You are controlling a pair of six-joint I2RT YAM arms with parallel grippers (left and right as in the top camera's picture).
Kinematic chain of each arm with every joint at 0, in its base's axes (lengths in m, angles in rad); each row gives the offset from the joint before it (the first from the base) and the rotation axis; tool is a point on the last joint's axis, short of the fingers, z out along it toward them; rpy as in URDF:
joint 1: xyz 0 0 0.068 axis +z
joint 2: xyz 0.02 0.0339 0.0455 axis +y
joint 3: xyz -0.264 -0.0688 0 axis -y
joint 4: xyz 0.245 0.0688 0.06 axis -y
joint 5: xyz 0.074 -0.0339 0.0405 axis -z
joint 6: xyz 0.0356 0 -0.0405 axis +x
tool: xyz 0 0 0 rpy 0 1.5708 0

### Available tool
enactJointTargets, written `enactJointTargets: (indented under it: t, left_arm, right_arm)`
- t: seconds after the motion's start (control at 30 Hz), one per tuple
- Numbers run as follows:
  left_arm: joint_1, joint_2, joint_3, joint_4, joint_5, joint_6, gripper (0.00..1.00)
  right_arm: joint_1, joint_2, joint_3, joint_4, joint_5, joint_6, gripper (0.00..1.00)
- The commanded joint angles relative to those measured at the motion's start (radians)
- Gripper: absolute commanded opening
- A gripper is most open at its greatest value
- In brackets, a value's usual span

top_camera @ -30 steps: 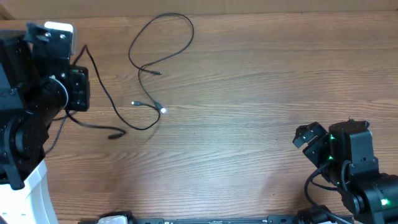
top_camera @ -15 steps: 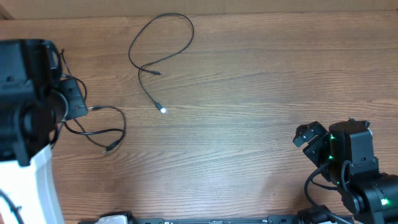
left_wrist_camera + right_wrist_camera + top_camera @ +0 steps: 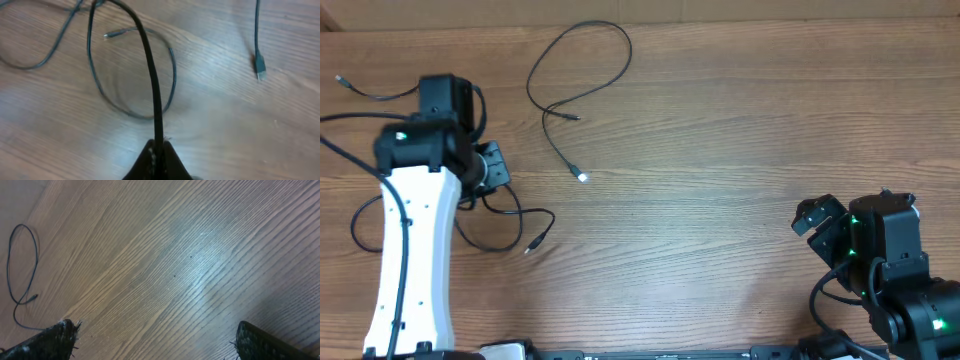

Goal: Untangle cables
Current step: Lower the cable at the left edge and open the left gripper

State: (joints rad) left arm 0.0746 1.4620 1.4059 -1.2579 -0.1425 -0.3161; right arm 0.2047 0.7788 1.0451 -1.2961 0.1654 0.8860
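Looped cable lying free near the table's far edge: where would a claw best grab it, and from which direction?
Probably the straight tail just behind the shiny plug tip, from straight above, with the claw closing across the cord. The looped cable lies flat on the table, and that stretch is clear of its own crossing.

The first cable (image 3: pixel 620 60) lies on the table (image 3: pixel 720 150) at the far side, left of the middle, curled in a loop. Both its ends trail toward the near side, and one plug (image 3: pixel 582 177) lies nearer than the other. The left gripper (image 3: pixel 492 165) is left of that plug and apart from it. A second cable (image 3: pixel 152 85) runs out from between its fingers and curls on the table just beside it. Another cord (image 3: pixel 340 80) lies at the far left. The right gripper (image 3: pixel 817 218) is at the near right, well apart from every cable.
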Motion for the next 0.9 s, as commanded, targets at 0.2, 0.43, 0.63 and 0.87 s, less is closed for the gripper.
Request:
enactJointTargets:
  t: [0.2, 0.43, 0.63, 0.87]
  left_arm:
    - [0.004, 0.055, -0.313, 0.275, -0.040, -0.062, 0.14]
    - [0.004, 0.075, -0.251, 0.237, -0.040, -0.043, 1.00]
    - [0.011, 0.074, -0.005, 0.138, -0.052, -0.043, 0.99]
    - [0.130, 0.083, 0.061, 0.163, -0.037, -0.196, 1.00]
  right_arm:
    - [0.002, -0.003, 0.002, 0.006, 0.018, -0.003, 1.00]
    - [0.002, 0.021, 0.002, 0.039, 0.017, -0.002, 1.00]
    - [0.002, 0.088, 0.002, 0.035, 0.017, -0.003, 1.00]
    - [0.002, 0.139, 0.002, 0.002, 0.018, -0.004, 1.00]
